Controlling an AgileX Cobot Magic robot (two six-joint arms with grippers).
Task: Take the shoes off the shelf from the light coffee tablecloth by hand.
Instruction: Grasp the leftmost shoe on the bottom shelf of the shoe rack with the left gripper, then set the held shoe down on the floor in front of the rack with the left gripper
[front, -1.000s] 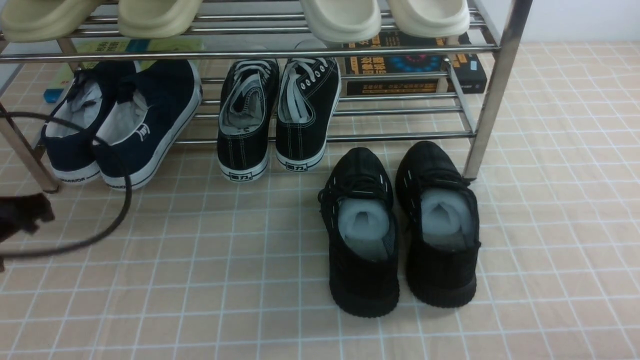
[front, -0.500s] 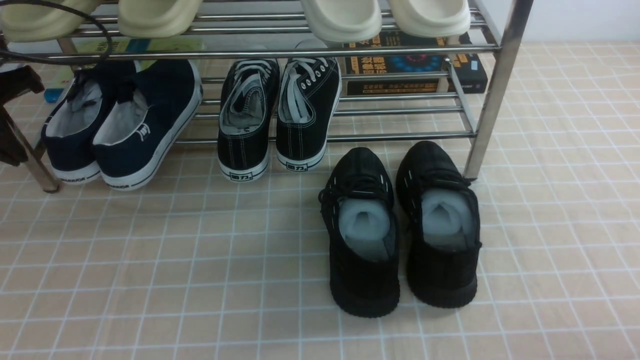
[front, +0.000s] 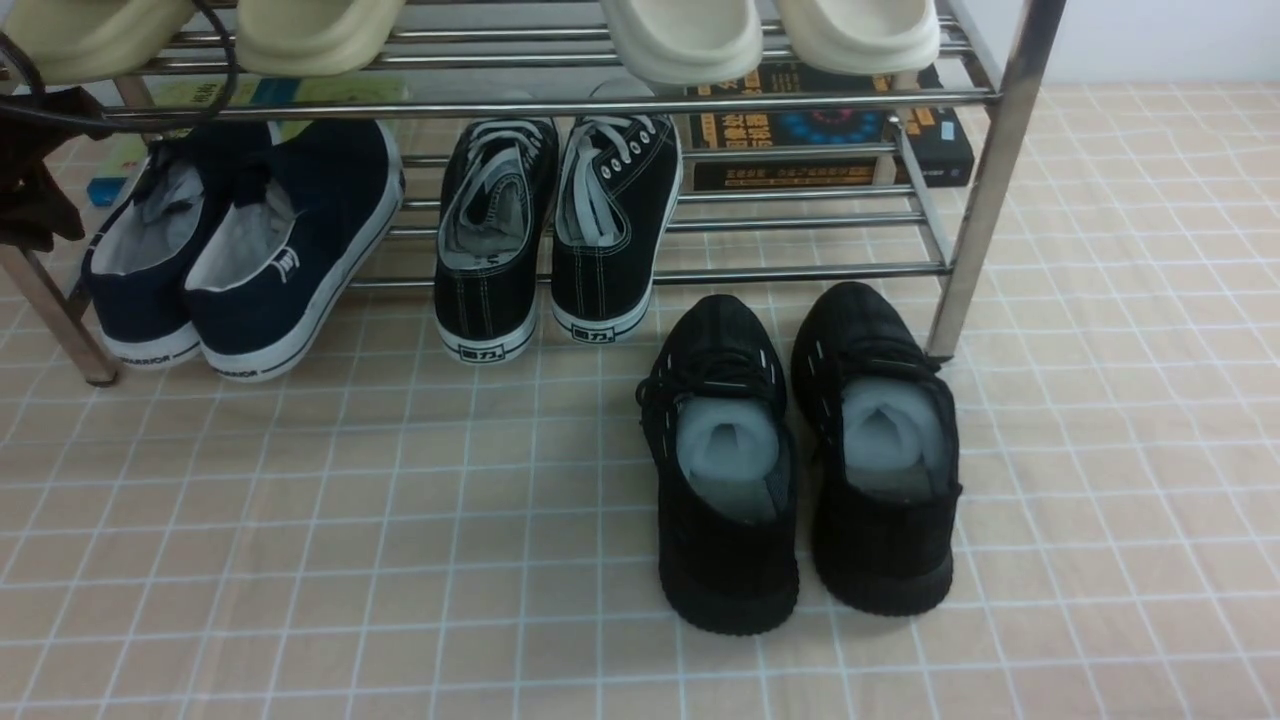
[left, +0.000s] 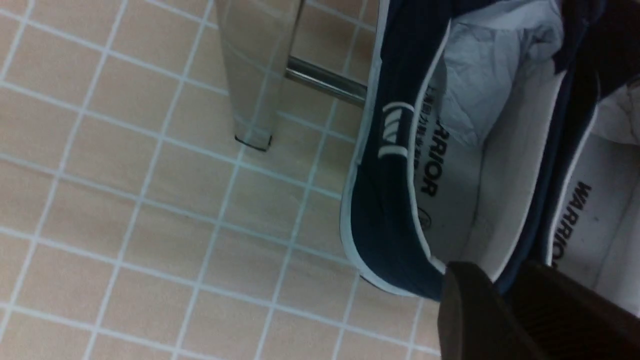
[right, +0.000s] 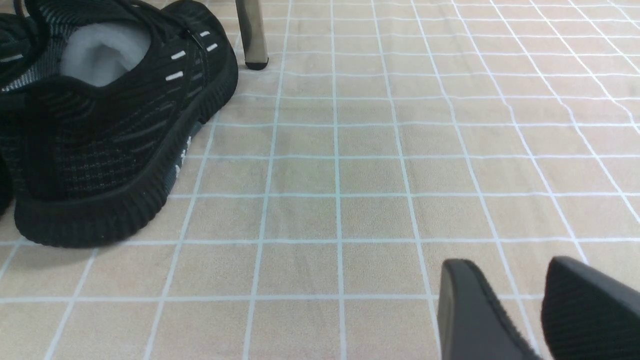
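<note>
Shoes (front: 240, 250) beside black sneakers (front: 555, 230) under shelf (front: 500, 108) rail; left claw (left: 500, 274), right claw (right: 510, 270) apart.

Shelf rail (front: 560, 105) overhangs the shoes (front: 250, 250); tablecloth (front: 350, 520) before them lies open.

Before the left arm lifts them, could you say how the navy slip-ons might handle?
The navy slip-ons look like soft canvas, so the heel wall probably flexes when pinched, though the paper stuffing should hold shape. Their toes rest on the shelf rails, so they may tip or drag.
</note>
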